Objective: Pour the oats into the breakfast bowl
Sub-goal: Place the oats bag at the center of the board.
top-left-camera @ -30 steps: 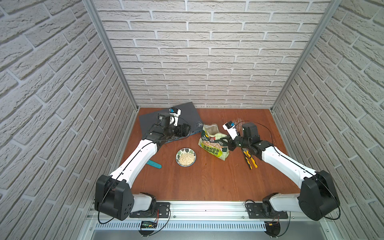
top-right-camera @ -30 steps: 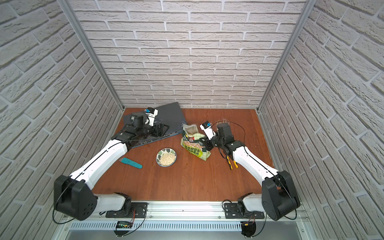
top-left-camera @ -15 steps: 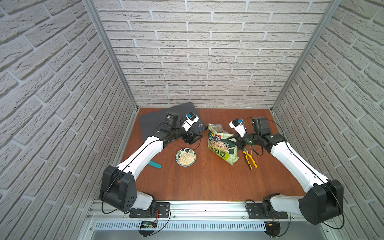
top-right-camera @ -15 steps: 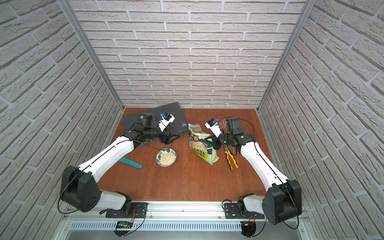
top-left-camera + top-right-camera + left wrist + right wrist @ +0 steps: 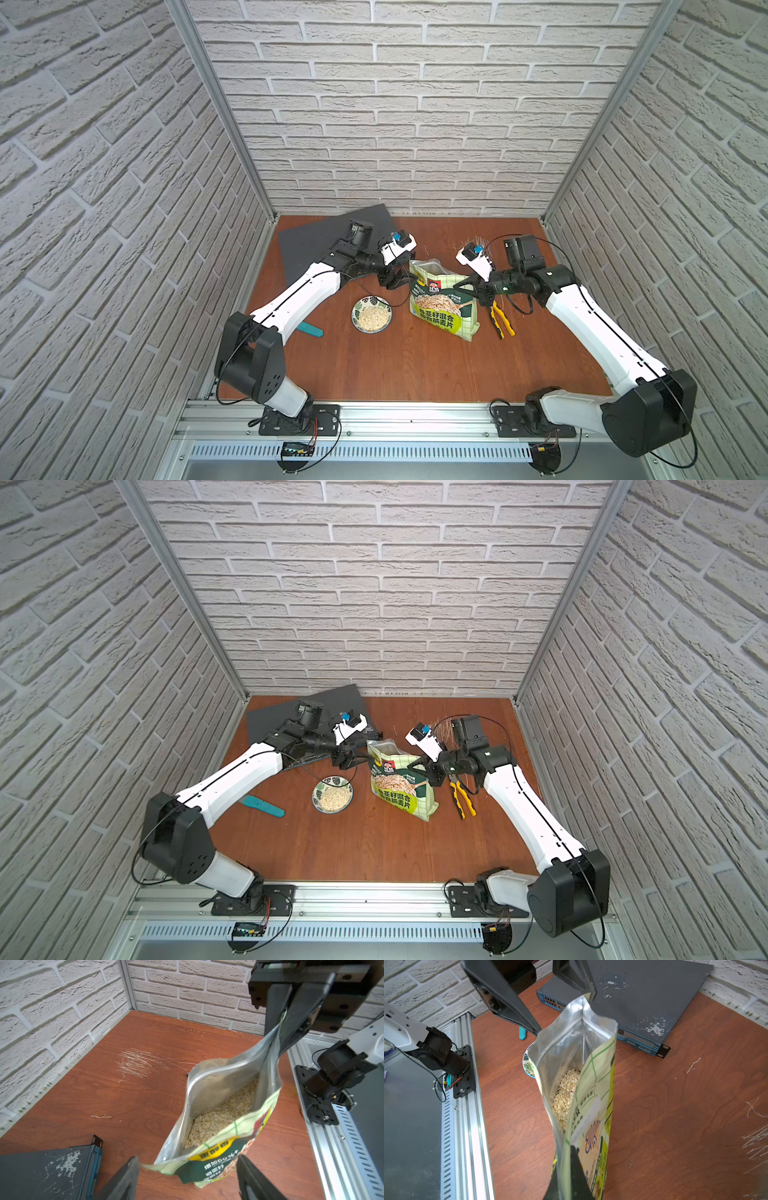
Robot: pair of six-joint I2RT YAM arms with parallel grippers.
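One pouch [image 5: 216,1167] — printed "增加60%+" — holds oats [image 5: 220,1118].

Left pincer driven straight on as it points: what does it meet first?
The oat pouch: the near edge of its open mouth sits between the spread jaws of the left pincer, so contact should come almost at once.

2 high top views look down; 2 close wrist views share pouch [image 5: 218,1167].
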